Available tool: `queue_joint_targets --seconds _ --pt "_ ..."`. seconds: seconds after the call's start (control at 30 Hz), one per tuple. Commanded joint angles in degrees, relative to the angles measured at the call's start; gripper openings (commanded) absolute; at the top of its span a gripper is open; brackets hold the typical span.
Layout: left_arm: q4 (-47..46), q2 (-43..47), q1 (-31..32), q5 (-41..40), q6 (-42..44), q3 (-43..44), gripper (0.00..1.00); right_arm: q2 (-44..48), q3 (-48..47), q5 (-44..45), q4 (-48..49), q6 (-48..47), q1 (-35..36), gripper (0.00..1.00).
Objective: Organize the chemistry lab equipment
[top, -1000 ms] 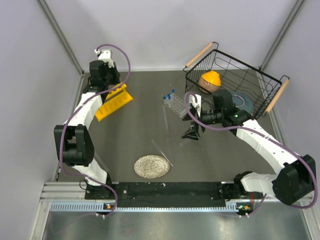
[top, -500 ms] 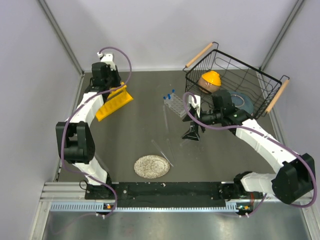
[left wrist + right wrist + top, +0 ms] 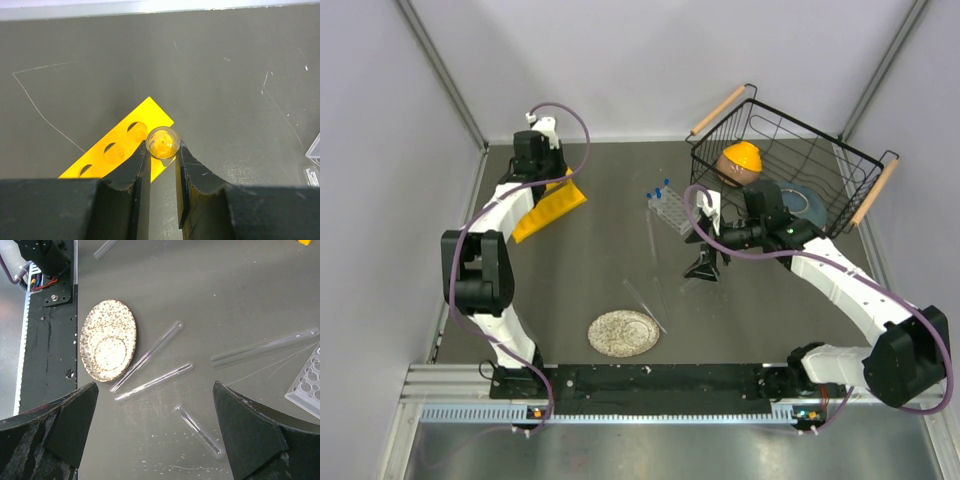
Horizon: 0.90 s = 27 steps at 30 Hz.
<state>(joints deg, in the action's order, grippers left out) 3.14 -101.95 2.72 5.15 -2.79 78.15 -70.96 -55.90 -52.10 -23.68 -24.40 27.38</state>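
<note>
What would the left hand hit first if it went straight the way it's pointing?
Probably the yellow plastic tube rack: the clear test tube in the left hand hangs over its end, though depth is unclear.

The left white arm (image 3: 505, 205) and the right white arm (image 3: 840, 283) have fat, round black joints. A thin purple cable (image 3: 584, 135) loops along each. The left gripper (image 3: 162, 155) and the right gripper (image 3: 155, 387) have chunky black fingers (image 3: 134, 172). Little silver screws (image 3: 54, 297) dot the flat black base plate (image 3: 47, 355).

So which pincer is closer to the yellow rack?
Left. The left pincer hangs right over the yellow rack, gripping a clear tube. The right pincer is far across the table, open above loose tubes.
</note>
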Motion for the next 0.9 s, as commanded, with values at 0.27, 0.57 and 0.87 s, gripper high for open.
queue_joint_targets --seconds 0.27,0.57,0.87 --pt "0.1 0.3 0.6 -2.3 0.8 -0.7 0.42 -0.6 -1.3 0.3 0.1 -2.4 0.7 0.99" --pt "2.0 10.7 0.6 -4.2 -0.9 -4.0 0.73 -1.1 -0.8 3.2 -0.5 -5.1 0.5 0.99" --pt "2.2 30.2 0.5 -8.1 -4.0 -12.3 0.88 0.3 0.8 1.9 0.3 -6.8 -3.4 0.99"
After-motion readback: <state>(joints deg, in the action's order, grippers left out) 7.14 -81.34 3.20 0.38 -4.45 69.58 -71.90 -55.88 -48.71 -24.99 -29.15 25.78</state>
